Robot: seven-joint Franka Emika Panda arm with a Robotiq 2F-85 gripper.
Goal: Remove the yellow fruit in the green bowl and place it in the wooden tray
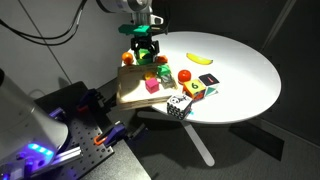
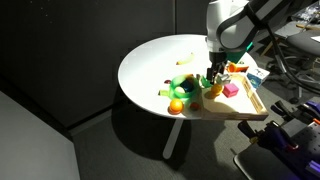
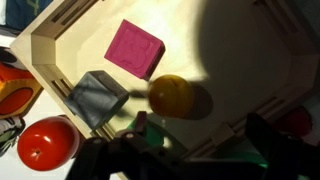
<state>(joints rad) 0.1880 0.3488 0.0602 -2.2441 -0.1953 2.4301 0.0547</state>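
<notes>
In the wrist view the yellow fruit [image 3: 172, 95] lies on the floor of the wooden tray [image 3: 60, 45], next to a grey cube [image 3: 97, 97] and below a pink cube [image 3: 134, 48]. My gripper [image 3: 200, 132] is open and empty; its dark fingers sit well above the fruit and do not touch it. In both exterior views the gripper [image 1: 146, 55] [image 2: 213, 80] hangs over the tray [image 1: 128, 95] [image 2: 240, 108]. The green bowl [image 1: 163, 73] [image 2: 187, 86] stands just beside the tray on the round white table.
A red round fruit [image 3: 48, 143] and an orange object [image 3: 15, 90] lie just outside the tray's rim. A banana [image 1: 200, 58] lies farther out on the table. Coloured cubes [image 1: 195, 90] and a black-and-white die [image 1: 178, 108] sit near the table edge.
</notes>
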